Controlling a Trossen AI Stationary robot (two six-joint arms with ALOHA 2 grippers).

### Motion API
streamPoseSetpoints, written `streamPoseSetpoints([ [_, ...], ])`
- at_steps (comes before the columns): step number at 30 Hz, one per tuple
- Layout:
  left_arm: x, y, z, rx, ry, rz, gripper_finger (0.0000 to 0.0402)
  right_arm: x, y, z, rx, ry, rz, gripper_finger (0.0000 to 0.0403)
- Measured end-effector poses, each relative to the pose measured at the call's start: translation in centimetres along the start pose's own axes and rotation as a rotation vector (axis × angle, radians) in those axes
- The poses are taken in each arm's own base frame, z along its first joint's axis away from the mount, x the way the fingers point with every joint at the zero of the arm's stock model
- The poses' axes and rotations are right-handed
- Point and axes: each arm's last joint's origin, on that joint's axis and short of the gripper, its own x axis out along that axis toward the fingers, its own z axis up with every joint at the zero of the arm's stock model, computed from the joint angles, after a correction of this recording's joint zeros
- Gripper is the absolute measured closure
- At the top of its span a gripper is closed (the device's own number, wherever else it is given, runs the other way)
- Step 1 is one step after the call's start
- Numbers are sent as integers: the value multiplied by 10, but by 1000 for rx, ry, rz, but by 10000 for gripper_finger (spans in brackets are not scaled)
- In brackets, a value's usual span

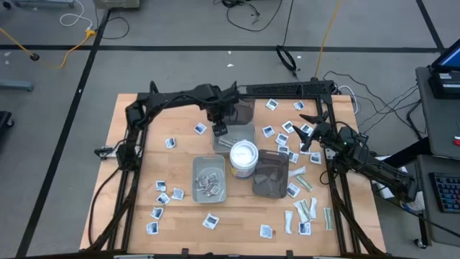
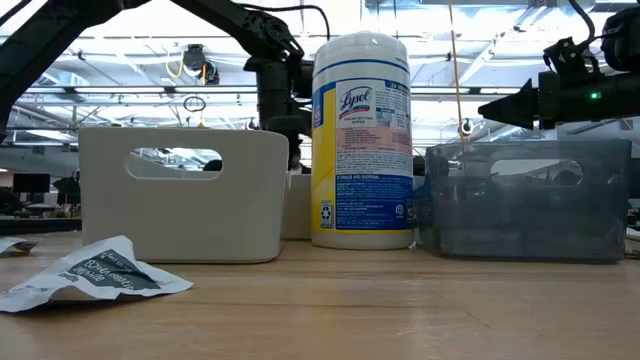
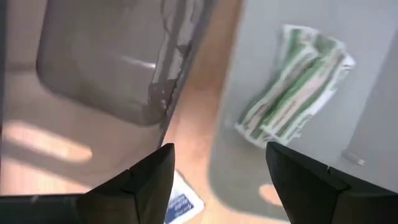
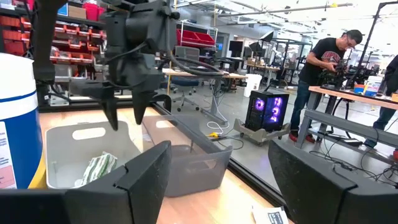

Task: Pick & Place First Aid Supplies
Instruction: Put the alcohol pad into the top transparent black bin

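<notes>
Hovering above a pale grey tray [image 1: 244,134] beside the white tub [image 1: 244,158], left hand [image 3: 217,180] with fingers spread wide and empty — directly beyond the fingertips, a small bunch of green-and-white strip packets [image 3: 297,84] lying flat on the tray floor, long axis running slantwise away from the hand. Just under the left finger, one square white packet with blue print [image 3: 181,204] on the bare table [image 1: 187,216], outside the tray wall. Likely feather-light, thin and floppy, a little slick in their wrappers; best pinched across the narrow width near mid-length, or by a raised edge where a strip buckles. Right hand [image 1: 309,133] waiting well off to the side, fingers also apart and empty, over more packets [image 1: 287,128] scattered across the table — squares and strips pointing every which way.
</notes>
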Motion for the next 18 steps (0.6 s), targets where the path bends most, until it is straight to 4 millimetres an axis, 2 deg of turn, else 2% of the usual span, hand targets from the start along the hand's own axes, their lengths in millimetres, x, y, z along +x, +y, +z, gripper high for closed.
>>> streamPoseSetpoints([
  [4, -7, 6, -2, -61, -19, 5, 141, 0, 0, 0, 0, 0, 0, 140],
  [13, -23, -4, -2, -5, -75, 7, 159, 0, 0, 0, 0, 0, 0, 140],
  [18, -25, 11, -5, 57, -56, 122, 171, 0, 0, 0, 0, 0, 0, 140],
])
